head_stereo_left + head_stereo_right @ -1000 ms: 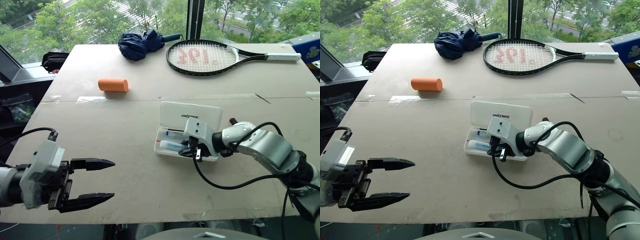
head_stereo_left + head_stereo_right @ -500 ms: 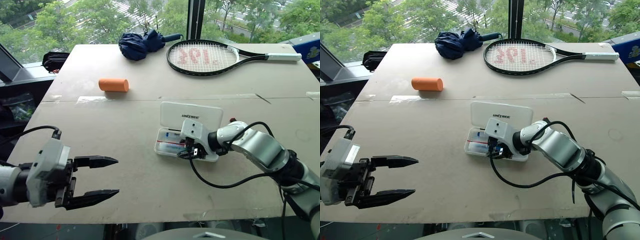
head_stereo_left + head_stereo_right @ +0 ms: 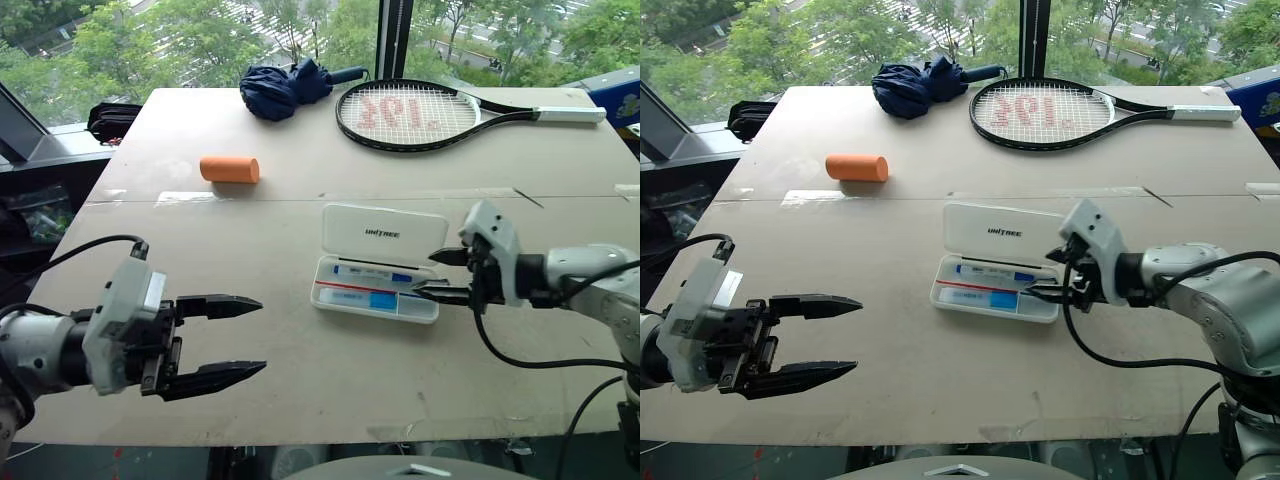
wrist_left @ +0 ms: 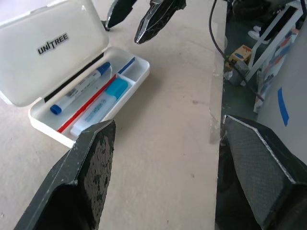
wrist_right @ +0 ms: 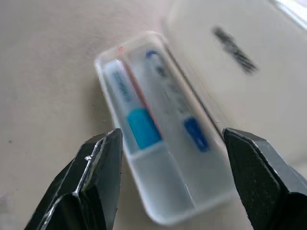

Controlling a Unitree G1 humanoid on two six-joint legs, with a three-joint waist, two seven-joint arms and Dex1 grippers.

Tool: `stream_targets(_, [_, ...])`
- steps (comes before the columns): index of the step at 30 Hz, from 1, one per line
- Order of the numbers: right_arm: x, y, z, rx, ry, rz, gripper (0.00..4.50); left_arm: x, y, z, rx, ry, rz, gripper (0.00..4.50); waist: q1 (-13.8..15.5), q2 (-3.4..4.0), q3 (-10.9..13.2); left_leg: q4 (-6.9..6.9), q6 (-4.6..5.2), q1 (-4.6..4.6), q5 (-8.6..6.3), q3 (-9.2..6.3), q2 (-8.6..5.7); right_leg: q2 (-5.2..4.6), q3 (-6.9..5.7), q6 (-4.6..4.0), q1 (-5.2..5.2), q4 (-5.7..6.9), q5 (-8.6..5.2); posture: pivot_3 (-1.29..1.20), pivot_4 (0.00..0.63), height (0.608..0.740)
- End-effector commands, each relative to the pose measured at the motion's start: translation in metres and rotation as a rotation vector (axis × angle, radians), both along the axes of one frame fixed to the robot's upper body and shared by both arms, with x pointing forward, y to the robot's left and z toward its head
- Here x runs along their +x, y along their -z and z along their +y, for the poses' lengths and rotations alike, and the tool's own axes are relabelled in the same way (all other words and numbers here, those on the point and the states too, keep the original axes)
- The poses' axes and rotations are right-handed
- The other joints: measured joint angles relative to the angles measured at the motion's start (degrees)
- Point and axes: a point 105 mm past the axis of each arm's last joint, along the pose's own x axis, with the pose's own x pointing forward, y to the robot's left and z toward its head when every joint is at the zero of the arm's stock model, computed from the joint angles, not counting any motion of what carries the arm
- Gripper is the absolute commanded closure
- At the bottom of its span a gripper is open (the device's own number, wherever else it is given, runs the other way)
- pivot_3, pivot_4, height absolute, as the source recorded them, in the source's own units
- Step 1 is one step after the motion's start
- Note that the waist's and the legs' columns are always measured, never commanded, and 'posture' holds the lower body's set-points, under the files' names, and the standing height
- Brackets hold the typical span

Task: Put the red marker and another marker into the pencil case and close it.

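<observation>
Crosswise lies pencil case (image 3: 375,300), lid up; markers lengthwise, two; both claws (image 3: 222,340) (image 3: 437,275) apart, empty.

Pencil case (image 5: 163,129) blurred; lid lettering (image 5: 235,50) reads UNITREE.

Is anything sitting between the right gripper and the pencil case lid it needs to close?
Nothing visible. The right gripper is open with its fingertips over the pencil case's right end. The lid lies open behind the tray with nothing on it.
</observation>
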Motion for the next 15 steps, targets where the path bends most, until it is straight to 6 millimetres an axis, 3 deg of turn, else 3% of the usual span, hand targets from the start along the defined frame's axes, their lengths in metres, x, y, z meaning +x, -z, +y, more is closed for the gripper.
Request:
stream_targets(1, [0.024,0.002,-0.035,-0.081,0.244,-0.063,1.19,0.000,-0.004,-0.009,-0.016,0.032,-0.012,0.85,-0.21,0.01,-0.02,-0.03,0.00,0.05,0.00,0.02,0.01,0.04,0.04,0.00,0.00,0.01,0.00,0.00,0.150,0.730])
stream_targets(5, [0.053,0.018,-0.042,-0.123,0.325,-0.096,1.19,0.001,-0.006,-0.016,-0.030,0.062,-0.019,0.85,-0.18,0.03,-0.01,-0.03,0.00,0.05,0.00,0.04,0.03,0.34,0.06,-0.01,-0.01,0.02,0.00,0.00,0.150,0.730])
stream_targets(13, [0.088,0.039,-0.046,-0.136,0.354,-0.088,1.19,0.001,-0.011,-0.020,-0.038,0.063,-0.039,0.85,-0.08,0.07,0.03,-0.02,0.00,0.00,0.01,0.11,0.02,0.35,0.12,0.01,-0.03,-0.01,0.01,0.00,0.150,0.730])
stream_targets(15, [0.090,0.044,-0.049,-0.146,0.348,-0.063,1.69,0.000,-0.012,-0.020,-0.040,0.053,-0.046,0.85,0.01,0.08,0.03,-0.02,0.00,0.00,0.01,0.11,0.02,0.34,0.12,0.01,-0.03,-0.01,0.01,0.00,0.150,0.730])
